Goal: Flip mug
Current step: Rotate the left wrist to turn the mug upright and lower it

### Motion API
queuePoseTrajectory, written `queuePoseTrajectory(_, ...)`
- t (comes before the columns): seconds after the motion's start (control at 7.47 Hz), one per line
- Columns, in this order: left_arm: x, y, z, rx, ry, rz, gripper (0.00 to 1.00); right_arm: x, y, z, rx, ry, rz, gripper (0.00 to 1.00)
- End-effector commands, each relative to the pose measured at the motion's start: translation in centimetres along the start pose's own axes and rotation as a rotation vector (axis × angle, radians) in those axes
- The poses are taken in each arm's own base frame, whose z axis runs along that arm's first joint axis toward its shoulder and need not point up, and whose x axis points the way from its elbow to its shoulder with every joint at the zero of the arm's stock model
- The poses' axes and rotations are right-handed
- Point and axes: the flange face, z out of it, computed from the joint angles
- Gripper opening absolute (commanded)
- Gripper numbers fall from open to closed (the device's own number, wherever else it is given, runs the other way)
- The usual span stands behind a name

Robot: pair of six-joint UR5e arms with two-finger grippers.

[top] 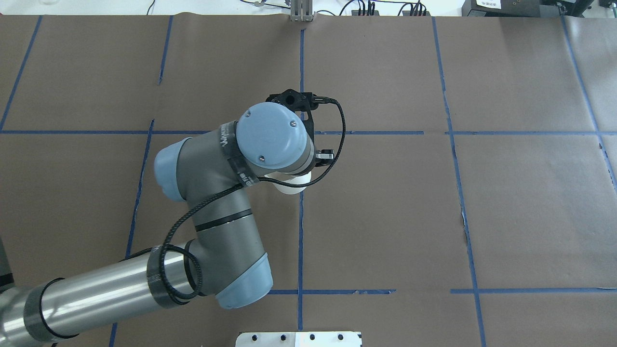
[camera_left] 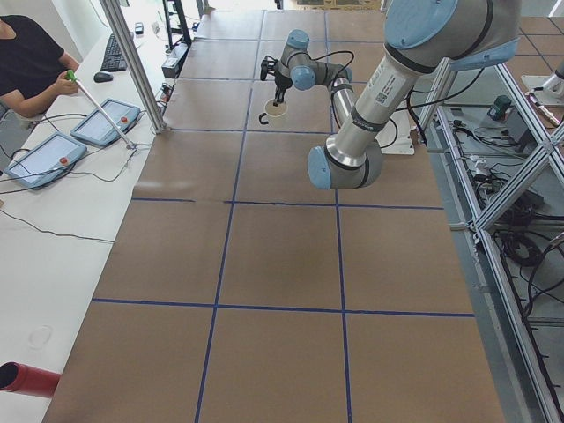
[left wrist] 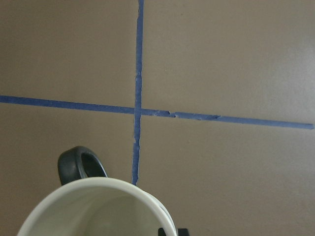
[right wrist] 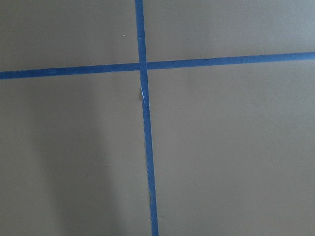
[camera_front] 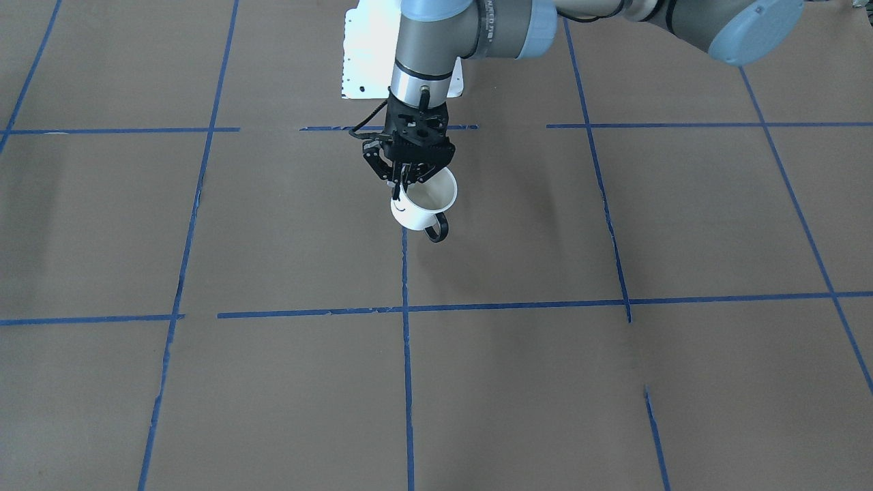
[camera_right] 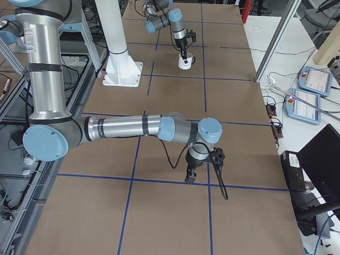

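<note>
The white mug (camera_front: 428, 198) has its mouth upward and tilts slightly, with the black handle (camera_front: 437, 230) toward the front camera and part of the smiley on its side. My left gripper (camera_front: 404, 183) points down and is shut on the mug's rim, near the table's middle. The mug's base is off the paper. The overhead view shows only a sliver of the mug (top: 292, 187) under the wrist. The left wrist view shows its pale interior (left wrist: 98, 211). My right gripper (camera_right: 191, 177) hangs over the table far from the mug (camera_right: 184, 62); it is open.
Brown paper with blue tape lines (camera_front: 406, 354) covers the table. A white base plate (camera_front: 368, 48) lies at the robot's side. A person (camera_left: 26, 62) with control pendants (camera_left: 106, 123) sits at a side table. A red cylinder (camera_left: 26, 379) lies there.
</note>
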Motion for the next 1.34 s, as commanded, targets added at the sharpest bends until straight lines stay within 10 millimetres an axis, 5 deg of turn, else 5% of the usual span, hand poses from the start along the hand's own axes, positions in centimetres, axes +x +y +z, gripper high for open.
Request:
queuePoseTrajectory(0.0, 2.1, -0.3, 1.5, -0.017, -0.076, 0.052, 0.00, 0.0, 0.0, 0.0, 0.000, 0.000, 0.000, 1.00)
queuePoseTrajectory(0.4, 3.0, 2.4, 4.4, -0.009, -0.125, 0.083, 0.00, 0.0, 0.0, 0.0, 0.001, 0.000, -0.001, 1.00)
queuePoseTrajectory(1.07, 3.7, 2.5, 6.1, 0.001, -0.119, 0.087, 0.00, 0.0, 0.0, 0.0, 0.000, 0.000, 0.000, 1.00)
queuePoseTrajectory(1.2, 3.7, 2.5, 6.1, 0.001, -0.117, 0.087, 0.27, 0.0, 0.0, 0.0, 0.000, 0.000, 0.000, 1.00)
